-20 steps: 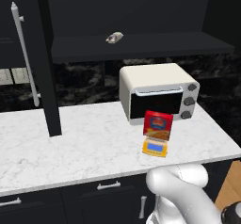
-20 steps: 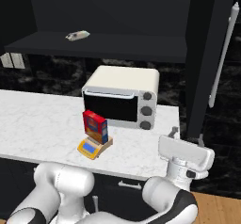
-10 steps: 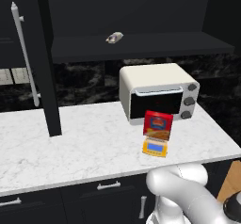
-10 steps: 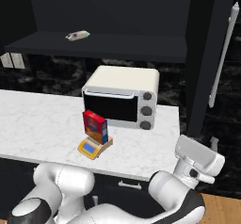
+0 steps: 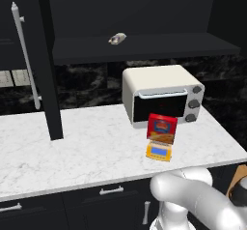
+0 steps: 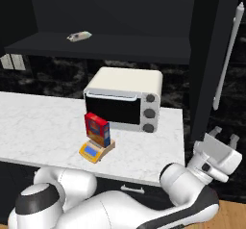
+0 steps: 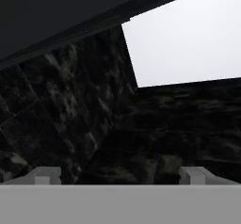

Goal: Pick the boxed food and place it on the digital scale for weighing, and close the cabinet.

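Note:
The red boxed food (image 5: 161, 128) (image 6: 97, 129) stands upright on the small orange-yellow digital scale (image 5: 159, 152) (image 6: 95, 151), in front of the toaster oven. Both doors of the black upper cabinet stand swung open: one at the left (image 5: 47, 64) with its silver bar handle (image 5: 26, 55), one at the right (image 6: 211, 55) with its handle (image 6: 227, 55). Off the counter's right end, below the right door, my gripper (image 6: 224, 134) (image 7: 121, 176) is open and points up, with nothing between its fingers.
A white toaster oven (image 5: 161, 96) (image 6: 124, 98) sits at the back of the marble counter (image 5: 87, 147). A small grey-white packet (image 5: 117, 38) (image 6: 79, 36) lies on the open cabinet shelf. Black drawers run under the counter. The hand view faces a dark marble wall (image 7: 94, 124).
My hand has swung to the right, past the counter's right end, and its fingers now point upward. The box, scale and cabinet doors have not moved.

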